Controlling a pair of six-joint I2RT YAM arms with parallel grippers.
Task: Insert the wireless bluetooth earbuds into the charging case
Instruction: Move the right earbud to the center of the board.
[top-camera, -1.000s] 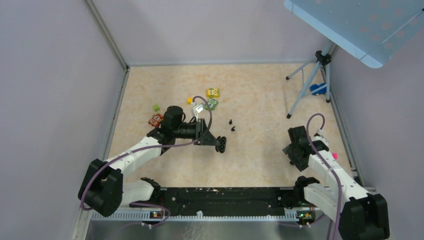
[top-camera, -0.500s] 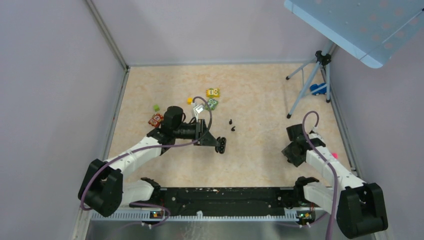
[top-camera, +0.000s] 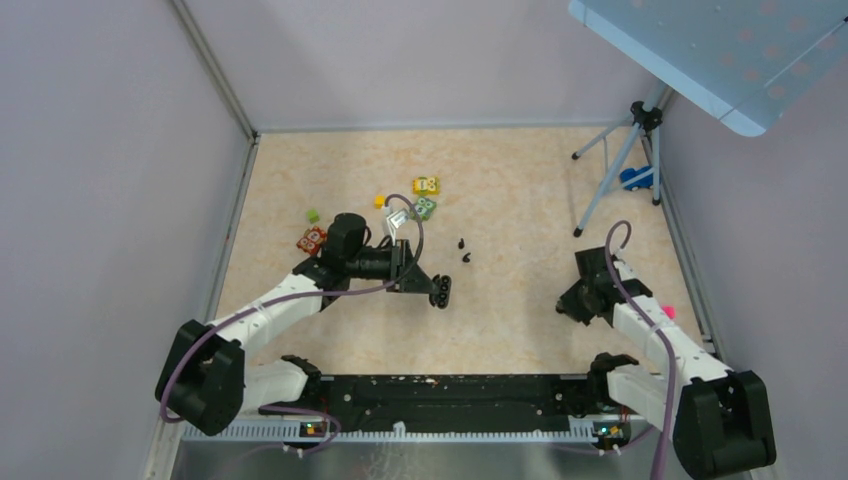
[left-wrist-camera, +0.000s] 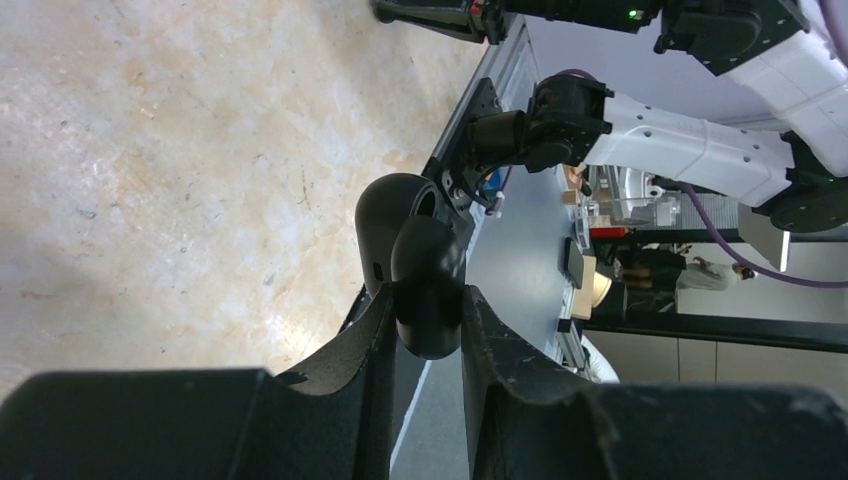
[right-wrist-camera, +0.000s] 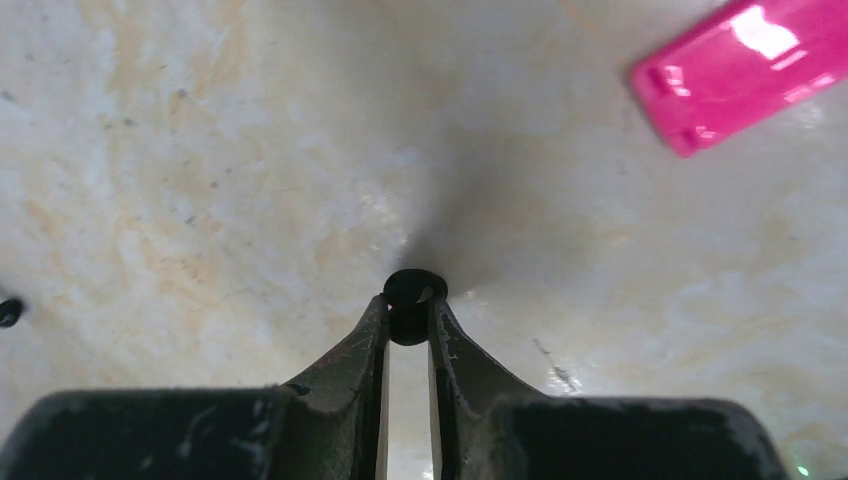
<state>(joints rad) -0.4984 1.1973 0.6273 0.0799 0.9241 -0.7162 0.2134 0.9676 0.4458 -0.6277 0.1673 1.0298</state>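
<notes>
Right gripper (top-camera: 566, 306) has swung inward, jaws narrowed from a second ago; left side unmoved. Left gripper (left-wrist-camera: 425, 305): jaws clamped on the open charging case (left-wrist-camera: 405, 235). Both earbuds (top-camera: 467, 258) lie loose mid-tabletop (top-camera: 520, 200), just right of the case. Right jaws pinch a small black bit (right-wrist-camera: 411, 293), can't tell what. Step looks like earbud pickup. Next: a fine pinch on an earbud, then line it up with the case socket.

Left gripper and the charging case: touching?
Touching. The left wrist view shows the left gripper clamped on the charging case, both fingers pressed against its sides.

Open black charging case (left-wrist-camera: 420, 270) held; earbuds (top-camera: 461, 243) lie nearby.
</notes>
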